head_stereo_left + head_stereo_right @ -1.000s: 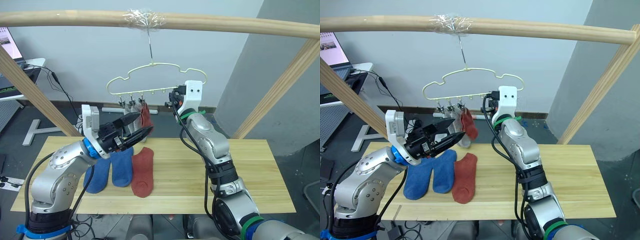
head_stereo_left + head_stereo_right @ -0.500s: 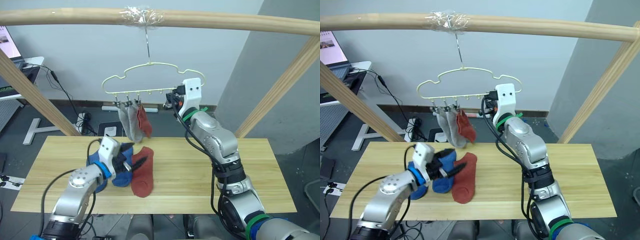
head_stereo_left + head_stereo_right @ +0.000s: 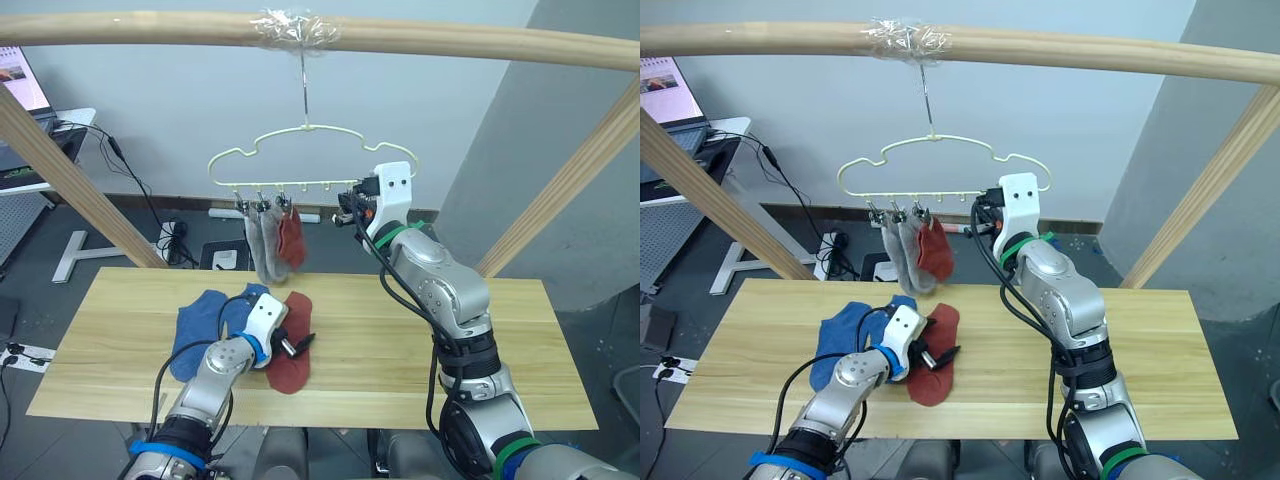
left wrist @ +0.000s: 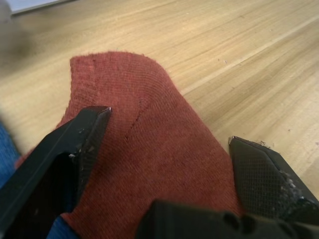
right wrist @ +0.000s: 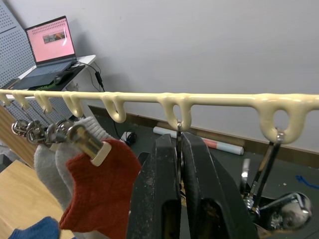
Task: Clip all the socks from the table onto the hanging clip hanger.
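The pale clip hanger (image 3: pixel 310 182) hangs by its hook from the pole. Two grey socks (image 3: pixel 262 245) and one rust-red sock (image 3: pixel 292 238) are clipped at its left end. On the table (image 3: pixel 420 345) lie two blue socks (image 3: pixel 197 325) and a rust-red sock (image 3: pixel 285 368). My left gripper (image 3: pixel 296 343) is low over that red sock, open, with its fingers (image 4: pixel 79 142) straddling the fabric (image 4: pixel 154 149). My right gripper (image 3: pixel 347 205) is up at the hanger's bar, shut on a metal clip (image 5: pixel 178 130) under a loop.
A thick wooden pole (image 3: pixel 420 38) spans the top, and slanted wooden posts (image 3: pixel 70 180) (image 3: pixel 565 185) stand at both sides. A laptop (image 5: pixel 50 42) sits on a desk beyond the table's left end. The table's right half is bare wood.
My left arm has come down from beside the hanging socks to the table, and its open gripper now rests over the red sock. The right gripper has stayed at the hanger.
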`<control>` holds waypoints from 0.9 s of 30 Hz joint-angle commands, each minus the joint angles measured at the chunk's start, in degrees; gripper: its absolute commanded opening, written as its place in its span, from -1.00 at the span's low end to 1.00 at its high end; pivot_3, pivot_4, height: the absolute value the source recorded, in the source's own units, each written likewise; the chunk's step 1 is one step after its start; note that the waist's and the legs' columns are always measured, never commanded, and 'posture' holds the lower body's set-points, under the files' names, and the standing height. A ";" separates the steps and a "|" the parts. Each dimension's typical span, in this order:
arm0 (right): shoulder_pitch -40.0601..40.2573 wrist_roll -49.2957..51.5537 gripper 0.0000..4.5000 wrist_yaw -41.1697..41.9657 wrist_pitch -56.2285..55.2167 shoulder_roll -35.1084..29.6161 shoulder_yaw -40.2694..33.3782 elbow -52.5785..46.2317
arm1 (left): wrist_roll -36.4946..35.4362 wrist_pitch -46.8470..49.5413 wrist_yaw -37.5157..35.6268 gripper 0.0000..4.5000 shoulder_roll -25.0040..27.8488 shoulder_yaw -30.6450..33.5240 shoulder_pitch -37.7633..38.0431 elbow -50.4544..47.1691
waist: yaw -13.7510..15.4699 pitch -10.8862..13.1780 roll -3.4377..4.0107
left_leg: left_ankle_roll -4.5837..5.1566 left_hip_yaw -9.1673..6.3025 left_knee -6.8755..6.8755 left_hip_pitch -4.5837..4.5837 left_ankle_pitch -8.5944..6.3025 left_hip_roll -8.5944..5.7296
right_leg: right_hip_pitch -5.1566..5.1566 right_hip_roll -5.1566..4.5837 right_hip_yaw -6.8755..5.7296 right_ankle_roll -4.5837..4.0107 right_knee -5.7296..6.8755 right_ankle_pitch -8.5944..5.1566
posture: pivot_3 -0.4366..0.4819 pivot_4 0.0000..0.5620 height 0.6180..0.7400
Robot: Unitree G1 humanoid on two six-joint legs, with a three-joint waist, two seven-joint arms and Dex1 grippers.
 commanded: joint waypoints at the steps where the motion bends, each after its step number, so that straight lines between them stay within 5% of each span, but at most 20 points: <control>1: 0.02 -0.02 -1.00 0.15 0.59 -0.16 -0.74 -2.01 | 2.12 2.55 -0.50 0.90 0.91 -1.42 1.17 1.18 | -0.08 -0.01 0.00 | 0.00 0.01 0.03 0.01 0.00 0.00 | 0.01 0.00 0.02 0.05 0.00 0.01 | 0.45 -0.35 1.00; 16: 0.69 1.80 -1.00 2.98 5.70 -4.80 -4.04 -5.26 | -6.85 -1.85 -8.44 -0.98 -3.47 1.53 2.51 -3.34 | -0.01 -0.10 -0.05 | 0.00 0.04 0.15 -0.04 0.00 -0.02 | 0.06 -0.01 0.06 0.06 -0.02 0.11 | 0.44 -0.41 1.00; 22: -2.80 13.00 -1.00 -2.67 24.31 -0.17 -19.22 -7.86 | -16.49 -8.99 -10.55 -0.98 -9.25 5.42 2.28 -13.39 | 0.24 -0.12 -0.08 | -0.01 0.02 0.18 -0.09 0.00 -0.02 | 0.06 -0.03 0.03 0.08 -0.01 0.14 | 0.42 -0.44 1.00; 27: -6.69 17.95 -1.00 -7.82 36.39 3.60 -31.20 -7.26 | -17.68 -11.74 -8.16 -0.98 -11.70 6.83 2.06 -19.08 | 0.12 -0.53 -0.07 | 0.00 0.02 0.22 -0.04 0.00 -0.04 | 0.16 -0.04 0.06 0.15 -0.03 0.20 | 0.41 -0.47 1.00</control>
